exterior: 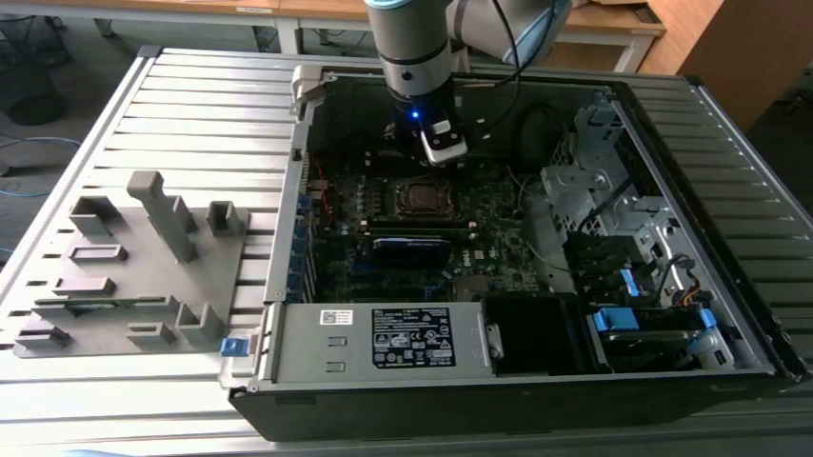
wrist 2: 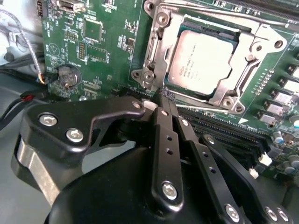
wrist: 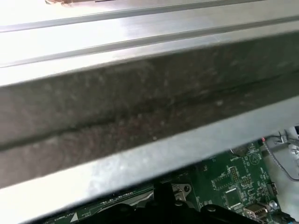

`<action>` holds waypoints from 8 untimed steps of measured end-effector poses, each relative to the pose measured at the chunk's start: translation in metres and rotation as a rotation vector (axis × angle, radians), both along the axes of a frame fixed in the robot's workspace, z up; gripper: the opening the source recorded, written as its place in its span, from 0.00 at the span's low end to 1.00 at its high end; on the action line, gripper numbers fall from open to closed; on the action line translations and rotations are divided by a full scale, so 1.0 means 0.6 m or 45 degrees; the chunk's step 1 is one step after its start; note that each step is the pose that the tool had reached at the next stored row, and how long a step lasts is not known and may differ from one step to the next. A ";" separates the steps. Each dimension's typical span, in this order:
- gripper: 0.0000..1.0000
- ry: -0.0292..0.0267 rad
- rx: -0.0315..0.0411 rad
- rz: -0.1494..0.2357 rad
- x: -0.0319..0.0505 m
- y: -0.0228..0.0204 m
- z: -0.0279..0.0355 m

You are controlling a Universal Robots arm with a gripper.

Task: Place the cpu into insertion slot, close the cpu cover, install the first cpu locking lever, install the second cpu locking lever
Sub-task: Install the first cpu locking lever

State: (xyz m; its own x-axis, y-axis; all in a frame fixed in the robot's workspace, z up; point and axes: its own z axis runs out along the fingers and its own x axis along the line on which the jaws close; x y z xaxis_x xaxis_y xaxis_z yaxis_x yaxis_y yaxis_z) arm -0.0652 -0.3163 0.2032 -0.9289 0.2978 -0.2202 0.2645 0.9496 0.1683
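In the second wrist view the cpu [wrist 2: 200,61], a flat silver-grey square, lies in the insertion slot [wrist 2: 154,56] on the green motherboard [wrist 2: 93,51]. The cpu cover [wrist 2: 236,95], a thin metal frame, lies flat around the chip. My gripper [wrist 2: 164,94] is shut, its black fingers [wrist 2: 163,126] meeting in a point at the socket's near corner with nothing visible between them. In the exterior view the gripper [exterior: 441,157] hangs inside the open case just behind the insertion slot [exterior: 420,196]. I cannot pick out the locking levers from the socket's metalwork.
Long black memory slots [wrist 2: 219,135] run beside the socket, and a coin battery [wrist 2: 67,74] and cables [wrist 2: 18,46] lie close by. The case wall [wrist: 140,93] stands near the wrist. A power supply [exterior: 381,343], drive bays [exterior: 635,314] and a grey fixture block [exterior: 128,267] are around.
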 end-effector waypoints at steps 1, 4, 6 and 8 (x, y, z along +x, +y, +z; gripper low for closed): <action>0.11 0.0003 0.0000 0.000 0.000 0.0000 0.002; 0.11 0.0004 0.0003 -0.001 0.000 0.0001 0.002; 0.11 0.0006 0.0001 -0.001 0.000 0.0000 0.002; 0.11 0.0011 -0.0003 -0.004 0.000 0.0007 0.002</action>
State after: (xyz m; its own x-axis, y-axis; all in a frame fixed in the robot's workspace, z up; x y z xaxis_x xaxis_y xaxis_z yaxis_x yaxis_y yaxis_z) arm -0.0652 -0.3159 0.2045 -0.9282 0.3006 -0.2195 0.2676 0.9488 0.1679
